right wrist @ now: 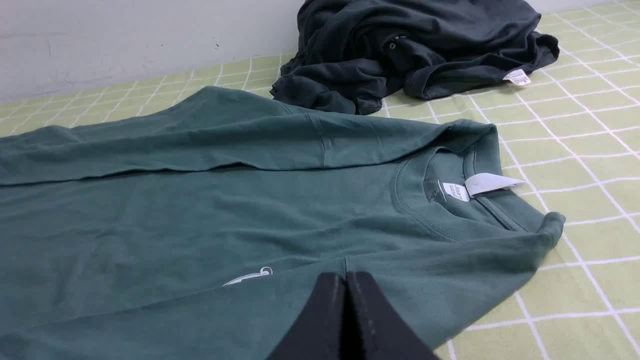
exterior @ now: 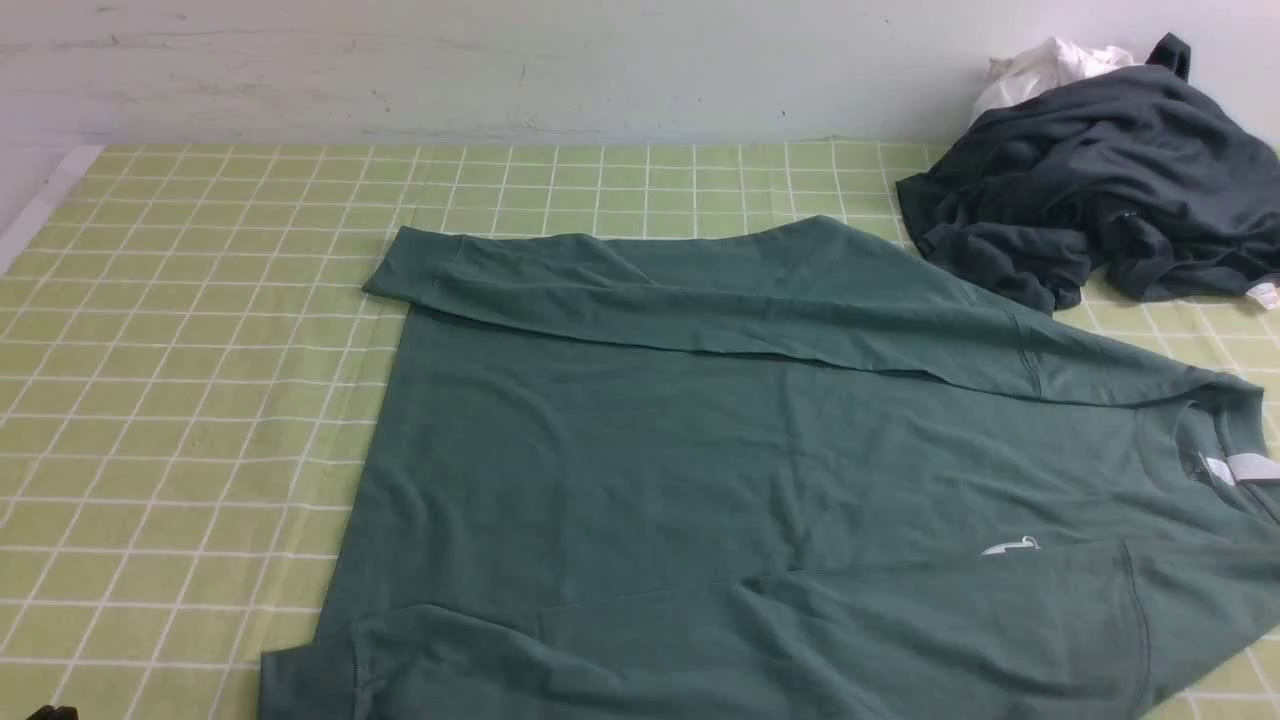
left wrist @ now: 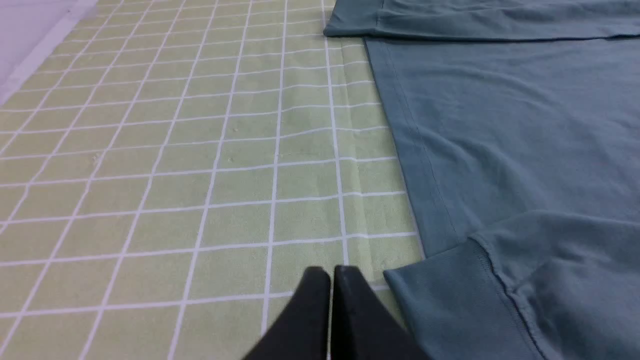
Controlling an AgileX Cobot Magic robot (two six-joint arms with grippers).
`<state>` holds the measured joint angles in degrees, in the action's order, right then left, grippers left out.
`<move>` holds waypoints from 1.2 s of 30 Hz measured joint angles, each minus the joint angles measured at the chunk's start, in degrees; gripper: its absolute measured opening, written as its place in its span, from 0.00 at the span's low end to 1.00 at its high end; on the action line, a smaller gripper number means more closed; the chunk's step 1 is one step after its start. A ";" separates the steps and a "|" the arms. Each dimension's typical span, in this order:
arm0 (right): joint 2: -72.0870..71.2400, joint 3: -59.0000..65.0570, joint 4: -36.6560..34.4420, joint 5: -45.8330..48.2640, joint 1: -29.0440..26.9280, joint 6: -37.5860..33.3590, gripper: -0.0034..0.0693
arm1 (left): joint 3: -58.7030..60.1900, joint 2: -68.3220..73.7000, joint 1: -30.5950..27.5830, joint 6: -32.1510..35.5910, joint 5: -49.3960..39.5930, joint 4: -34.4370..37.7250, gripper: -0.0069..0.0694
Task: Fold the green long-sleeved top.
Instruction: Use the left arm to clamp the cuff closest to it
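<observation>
Hovering shut and empty, my left gripper [left wrist: 331, 272] and right gripper [right wrist: 346, 277] risked spilling the top's [exterior: 700, 450] folded sleeves [exterior: 700, 290] when lifting.

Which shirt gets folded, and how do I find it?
Look at the checked tablecloth. The green top lies flat across its middle, sleeves folded in. Unlike the crumpled grey garment and white cloth in the far right corner, it is smooth and has a white chest logo.
</observation>
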<state>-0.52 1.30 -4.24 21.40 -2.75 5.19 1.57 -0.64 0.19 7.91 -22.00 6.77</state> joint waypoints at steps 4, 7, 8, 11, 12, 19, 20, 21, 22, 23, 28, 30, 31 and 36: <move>0.00 0.00 0.00 0.00 0.00 0.00 0.03 | 0.00 0.00 0.00 0.00 0.00 0.00 0.09; 0.00 0.00 0.00 0.00 0.00 0.00 0.03 | 0.00 0.00 0.00 0.00 0.00 0.00 0.09; 0.00 0.00 0.00 0.00 0.00 0.00 0.03 | 0.00 0.00 0.00 0.00 0.00 0.00 0.09; 0.00 0.00 0.00 0.00 0.00 0.00 0.03 | 0.00 0.00 0.00 0.00 0.00 0.00 0.09; 0.00 0.00 0.00 0.00 0.00 0.00 0.03 | 0.00 0.00 0.00 0.00 0.00 0.00 0.09; 0.00 0.00 -0.05 0.00 0.00 0.00 0.03 | 0.00 0.00 0.00 0.00 0.00 0.00 0.09; 0.00 0.00 -0.05 0.00 0.00 0.00 0.03 | 0.00 0.00 0.00 0.00 0.00 0.00 0.09; 0.00 0.00 -0.05 0.00 0.00 0.00 0.03 | 0.00 0.00 0.00 0.00 0.00 0.00 0.09; 0.00 0.00 -0.05 0.00 0.00 0.00 0.03 | 0.00 0.00 0.00 0.00 0.00 0.00 0.09; 0.00 0.00 -0.05 0.00 0.00 0.00 0.03 | 0.00 0.00 0.00 0.00 0.00 0.00 0.09; 0.00 0.00 -0.05 0.00 0.00 0.00 0.03 | 0.00 0.00 0.00 0.00 0.00 0.00 0.09; 0.00 0.00 0.00 0.00 0.00 0.00 0.03 | 0.00 0.00 0.00 0.07 0.00 -0.19 0.09; 0.00 0.00 0.00 0.00 0.00 0.00 0.03 | 0.00 0.00 0.00 0.28 0.00 -0.47 0.09; 0.00 0.00 0.00 0.00 0.00 0.00 0.03 | 0.00 0.00 0.00 1.29 3.20 -0.67 0.09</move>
<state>-0.52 1.30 -4.25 21.40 -2.75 5.19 1.57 -0.64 0.19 9.20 -18.80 6.10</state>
